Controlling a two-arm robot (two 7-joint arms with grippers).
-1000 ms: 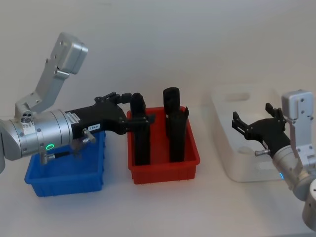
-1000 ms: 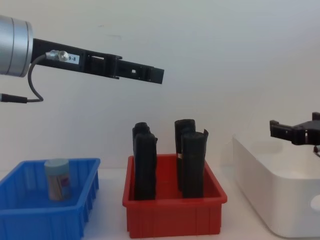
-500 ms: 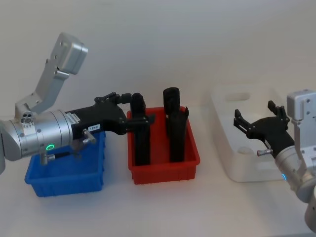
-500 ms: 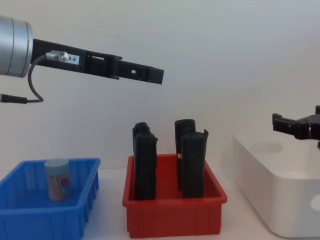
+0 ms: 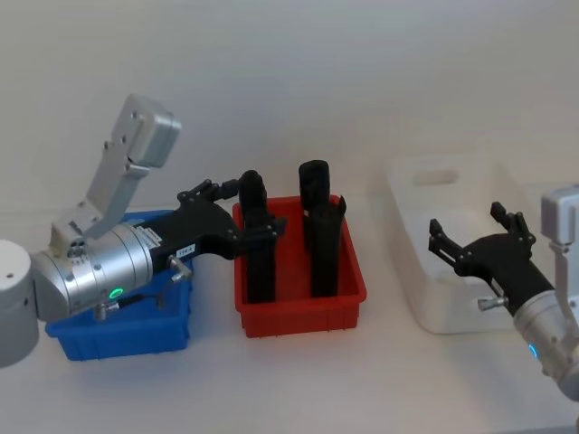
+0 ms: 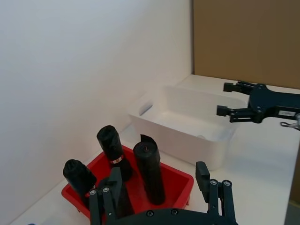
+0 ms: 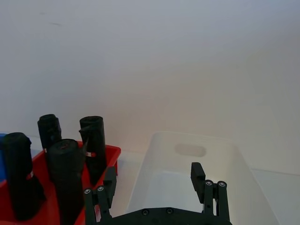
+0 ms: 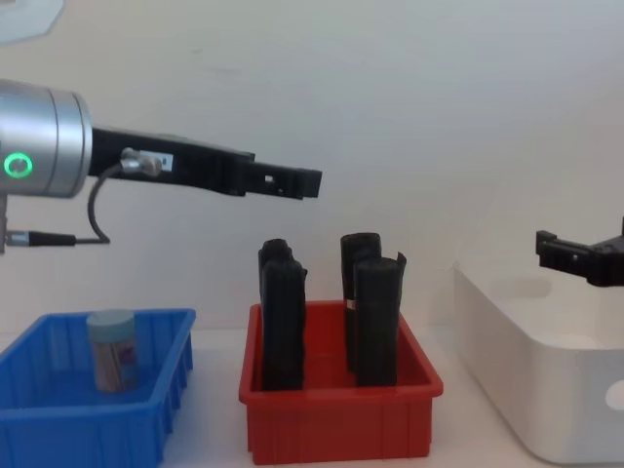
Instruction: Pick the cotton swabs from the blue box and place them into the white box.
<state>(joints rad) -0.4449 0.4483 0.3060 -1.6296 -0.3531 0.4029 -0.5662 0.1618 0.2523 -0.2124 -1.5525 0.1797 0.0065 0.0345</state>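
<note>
Now the left gripper (image 5: 250,204) has shifted slightly toward five o'clock, the right gripper (image 5: 466,222) toward the white box's (image 5: 443,307) near rim, fingers released on both. The cotton swabs (image 8: 110,351) in the blue box (image 8: 58,429), nine o'clock, seem next.

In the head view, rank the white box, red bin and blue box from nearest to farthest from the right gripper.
1. white box: on the right, beneath the right gripper.
2. red bin: in the middle.
3. blue box: far left.
</note>
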